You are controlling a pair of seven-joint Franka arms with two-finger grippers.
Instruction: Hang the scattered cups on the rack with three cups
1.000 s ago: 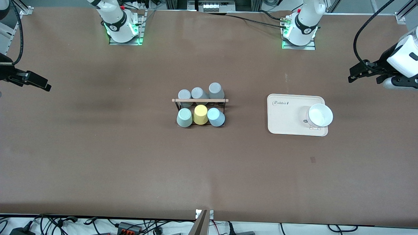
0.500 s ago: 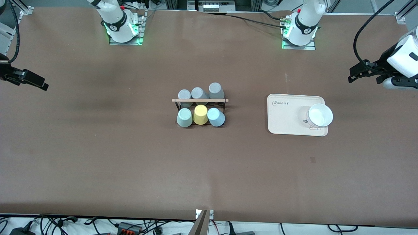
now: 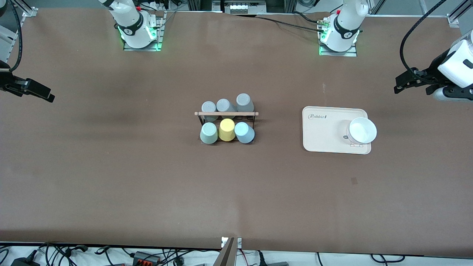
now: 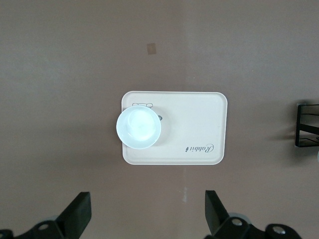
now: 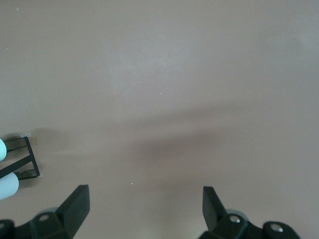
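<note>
Jaws stand wide and empty on both the left gripper [image 4: 144, 219] and right gripper [image 5: 144, 214], waiting over opposite bench ends. Blue cup [image 3: 244, 132] and mint cup [image 3: 208, 133] sit inverted on the rack [image 3: 226, 113]; likely light, smooth plastic, best pinched across the walls.

Even overhead light, moderately bright, front view sharp. Desk [image 3: 147, 177] matte, soft diffuse shadows only. White bowl [image 4: 139, 127] blown out, slight glare. Broad soft shadow band on desk in right wrist view. Green LED glow at arm bases.
</note>
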